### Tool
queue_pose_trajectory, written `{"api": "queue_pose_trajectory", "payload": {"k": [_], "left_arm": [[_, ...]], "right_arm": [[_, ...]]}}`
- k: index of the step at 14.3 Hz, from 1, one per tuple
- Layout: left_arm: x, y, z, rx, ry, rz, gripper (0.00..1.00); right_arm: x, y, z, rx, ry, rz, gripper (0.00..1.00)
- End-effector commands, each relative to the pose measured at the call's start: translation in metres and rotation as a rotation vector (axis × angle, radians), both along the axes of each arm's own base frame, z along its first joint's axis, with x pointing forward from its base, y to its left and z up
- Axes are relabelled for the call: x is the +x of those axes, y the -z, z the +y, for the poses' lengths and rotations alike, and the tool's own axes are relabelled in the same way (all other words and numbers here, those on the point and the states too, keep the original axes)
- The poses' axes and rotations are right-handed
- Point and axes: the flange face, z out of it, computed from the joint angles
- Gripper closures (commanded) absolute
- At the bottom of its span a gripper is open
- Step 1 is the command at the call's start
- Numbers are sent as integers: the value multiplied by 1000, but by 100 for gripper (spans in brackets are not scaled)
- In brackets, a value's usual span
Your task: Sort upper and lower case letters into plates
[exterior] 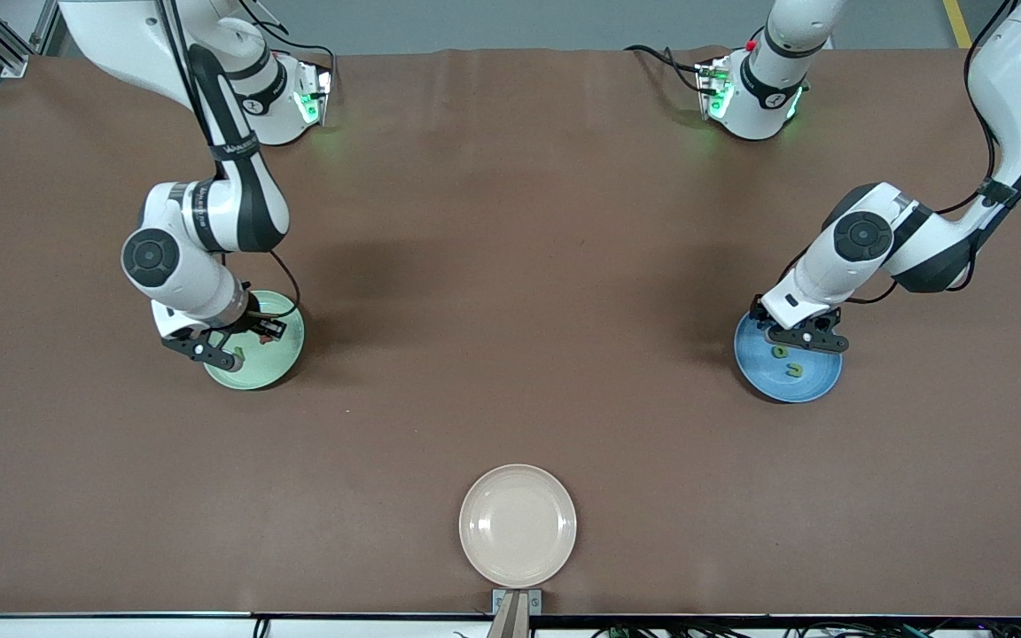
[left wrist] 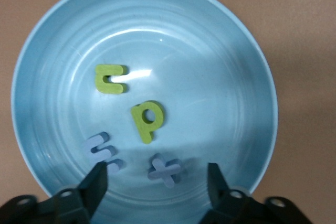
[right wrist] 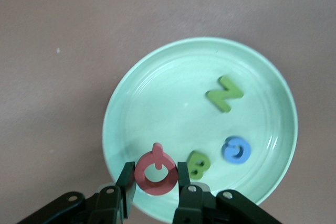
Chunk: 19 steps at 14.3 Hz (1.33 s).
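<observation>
My right gripper (right wrist: 156, 181) is over the pale green plate (right wrist: 157, 103), shut on a red letter Q (right wrist: 156, 171) held near the plate's rim. In that plate lie a green N (right wrist: 224, 94), a blue G (right wrist: 236, 149) and a green B (right wrist: 199, 163). My left gripper (left wrist: 157, 182) hangs open over the blue plate (left wrist: 210, 77). A lavender x (left wrist: 167, 169) lies on the plate between its fingers, apart from both. Also in the plate lie a lavender s (left wrist: 102, 150), a yellow-green p (left wrist: 147, 120) and a yellow-green c-like letter (left wrist: 110, 78). In the front view the right gripper (exterior: 227, 341) is over the green plate (exterior: 284, 359) and the left gripper (exterior: 803, 337) over the blue plate (exterior: 807, 385).
A cream-beige plate (exterior: 518, 525) with nothing in it sits at the table's edge nearest the front camera, midway between the arms. The brown table (exterior: 510, 266) stretches between the two plates.
</observation>
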Motion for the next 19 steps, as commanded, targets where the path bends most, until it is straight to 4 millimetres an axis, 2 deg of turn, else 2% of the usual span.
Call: {"api": "queue_pose_trajectory", "payload": {"k": [1,4,9,11,15,16,17,18,19], "left_arm": [[4,-8,3,12,-4,-26,0],[7,-15,1,13,-15,-32,0],[13,-20,8,5,-29,-33,0],[22,-39,-2,-34,-69,-24,1],[32,-81,-27,-136,-47,48,1],[35,-88,-22,-152,-53,64,1],[33,-94,-24,-162,-41,87,1],[32,-101,-25,-179,-37,101,2],[31,-106,-28,-201,-34,108,2]], "right_arm": [[-5,16,1,-5,-16,-12,100],[-8,37,-1,-29,-16,15,100],[-8,49,-2,-24,8,14,99],[-7,53,7,-3,22,1,99],[-7,57,7,-1,30,3,98],[-7,57,6,-1,30,5,95],[-7,57,6,0,32,6,88],[-6,56,4,-1,34,9,62],[-5,56,3,0,34,8,29]]}}
